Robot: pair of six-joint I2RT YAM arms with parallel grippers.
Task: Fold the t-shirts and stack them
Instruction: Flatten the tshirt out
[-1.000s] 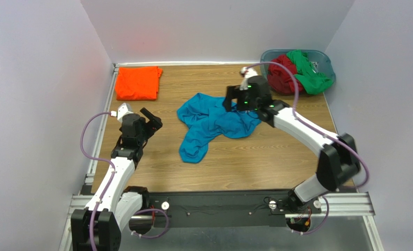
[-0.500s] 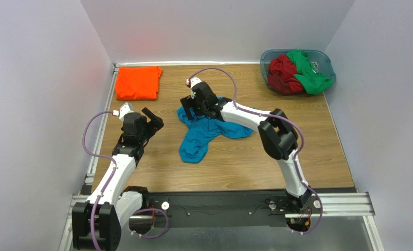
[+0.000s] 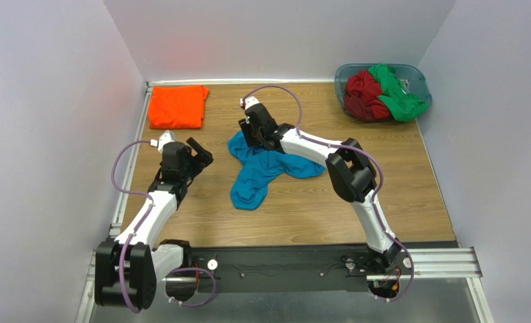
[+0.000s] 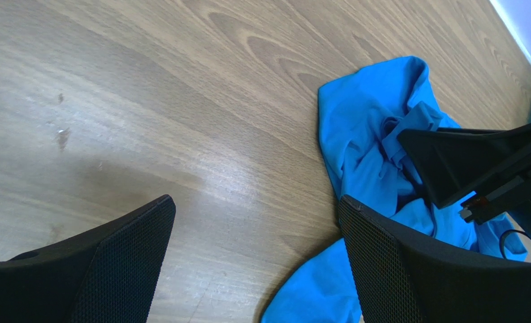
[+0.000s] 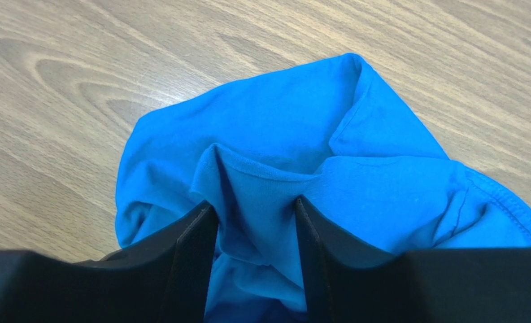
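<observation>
From above we see the teal-blue t-shirt [image 3: 265,168] crumpled mid-bench [image 3: 383,195], the orange t-shirt [image 3: 176,106] at the far-left corner. Left wrist: the left jaws stand apart over bare wood. Right wrist: the right jaws are part-open around a teal-blue fold.

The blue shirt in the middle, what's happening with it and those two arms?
The right gripper is down on the far edge of the crumpled teal-blue t-shirt, a fold between its fingers; whether it is clamped is unclear. The left gripper hovers open over the table beside it. An orange t-shirt lies folded at far left; a dark red t-shirt and a green t-shirt sit bunched in the tub.
</observation>
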